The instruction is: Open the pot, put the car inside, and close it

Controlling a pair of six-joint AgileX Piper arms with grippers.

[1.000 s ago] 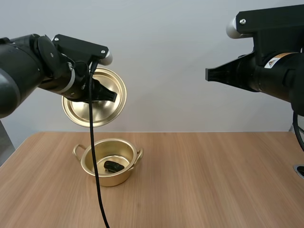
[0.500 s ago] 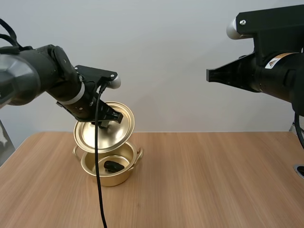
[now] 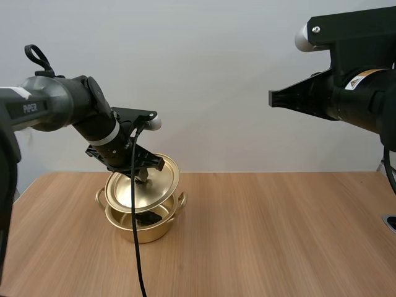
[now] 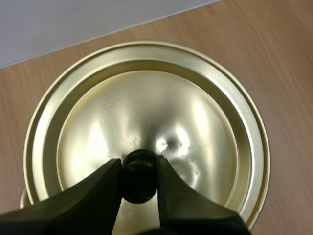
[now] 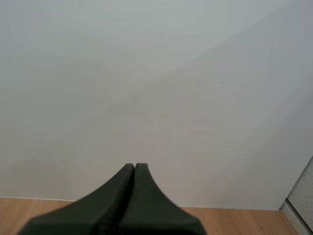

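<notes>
A gold pot (image 3: pixel 143 228) stands on the left half of the wooden table. Its gold lid (image 3: pixel 143 184) hangs tilted just over the rim, leaving a gap at the front. Through that gap a small black car (image 3: pixel 146 218) shows on the pot's floor. My left gripper (image 3: pixel 144 175) is shut on the lid's black knob (image 4: pixel 139 175), the fingertips pinching it from both sides, with the lid (image 4: pixel 146 122) spread beneath them. My right gripper (image 3: pixel 273 98) is high above the table's right side, its fingers (image 5: pixel 132 176) lying together as one wedge with nothing held.
The wooden table (image 3: pixel 266 235) stretches bare to the right of the pot. A pale wall rises behind it.
My left arm has brought the lid down from high above the table to just over the pot's rim, turning it flatter. The right arm has not moved.
</notes>
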